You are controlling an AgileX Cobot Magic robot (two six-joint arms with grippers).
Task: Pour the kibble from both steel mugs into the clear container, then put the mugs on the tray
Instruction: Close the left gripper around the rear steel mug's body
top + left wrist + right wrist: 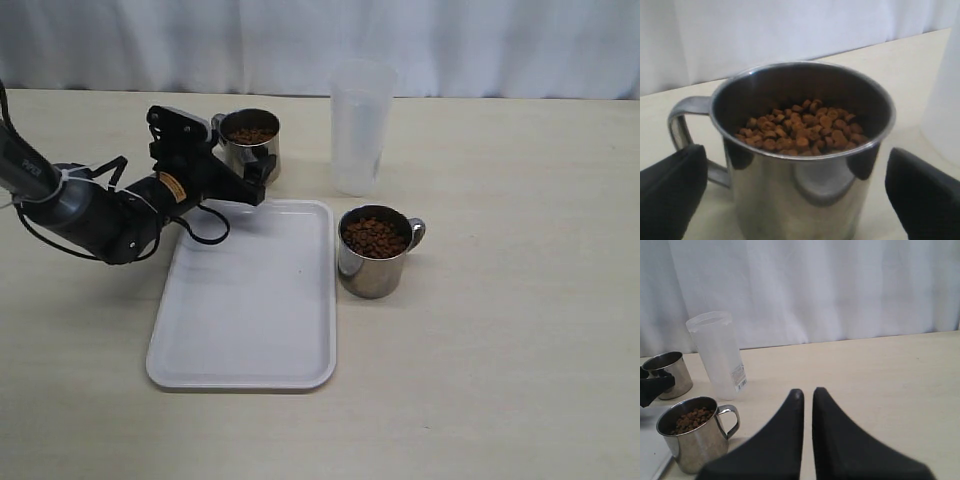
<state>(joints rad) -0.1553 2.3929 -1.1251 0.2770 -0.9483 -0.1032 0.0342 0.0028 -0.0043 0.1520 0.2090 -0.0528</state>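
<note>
Shows the tray lying flat at mid-table in the exterior view, on the pale table. Places the far steel mug at 12 o'clock from the tray, near its far rim, upright, with kibble inside and the loop handle turned toward 10 o'clock. Puts the clear container at 1 o'clock from the tray, upright, standing apart from both mugs. Sets the near steel mug at 3 o'clock from the tray, just beside its right rim, upright, filled with kibble close to the brim, handle turned toward 2 o'clock.

Has the left arm reaching in from 9 o'clock, above the tray's far left corner. Has the left gripper spread wide around the far steel mug, one black finger at the handle side, the other at the mug's 5 o'clock. Confirms this in the left wrist view: fingers flanking the mug wall, a visible gap on each side, so no grasp on anything. Cannot tell whether the handle-side finger touches the handle.

Shows the right gripper only in the right wrist view: fingers drawn almost together, a thin slit between them, nothing held. Looks from there past the fingertips onto the near steel mug, the clear container behind it and the far steel mug further off.
</note>
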